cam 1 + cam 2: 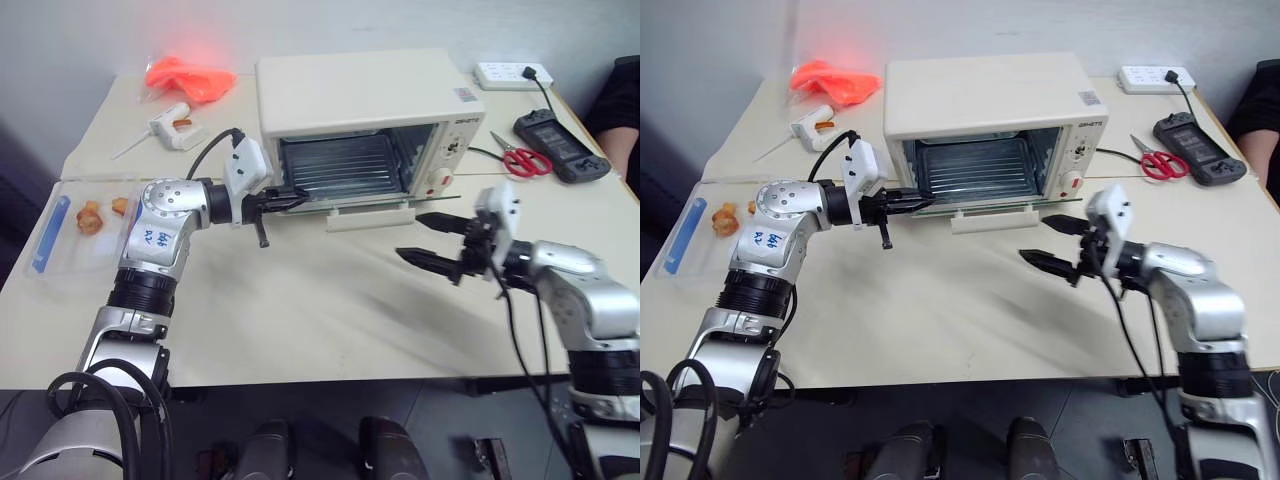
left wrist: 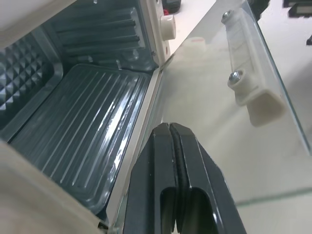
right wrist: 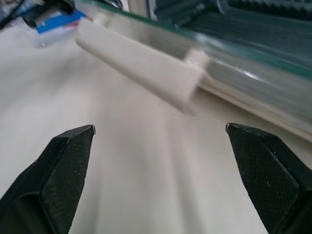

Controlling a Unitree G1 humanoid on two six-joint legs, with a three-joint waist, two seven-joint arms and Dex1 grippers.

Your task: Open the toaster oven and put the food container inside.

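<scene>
- We see the toaster oven (image 1: 365, 105), a boxy cream-white unit, standing at 12 o'clock on the pale surface (image 1: 320, 320). Its glass door (image 1: 375, 200) is only partly lowered, with the cream bar handle (image 1: 368, 217) at the front edge.
- Inside the oven we note a ribbed dark metal tray (image 2: 83, 131) and a dimpled wall; the cavity holds no food.
- The food container (image 1: 80, 232), a clear rectangular plastic box with a blue clip, rests at 9 o'clock near the surface edge, well apart from the oven. It holds orange-brown food pieces (image 1: 90, 216).
- The left end effector (image 1: 283, 196) is clenched, its two black fingers (image 2: 170, 175) pressed together over the left edge of the open glass door; it grasps nothing.
- The right end effector (image 1: 432, 240) is released, with its textured black fingers (image 3: 68, 165) spread wide, near the door handle at 3 o'clock and holding nothing.
- Left of the oven, at 10 o'clock, lie an orange plastic bag (image 1: 190, 78) and a white glue gun (image 1: 175, 124).
- At 2 o'clock we find red-handled scissors (image 1: 522, 158), a black device (image 1: 560, 145) and a white power strip (image 1: 513, 74).
</scene>
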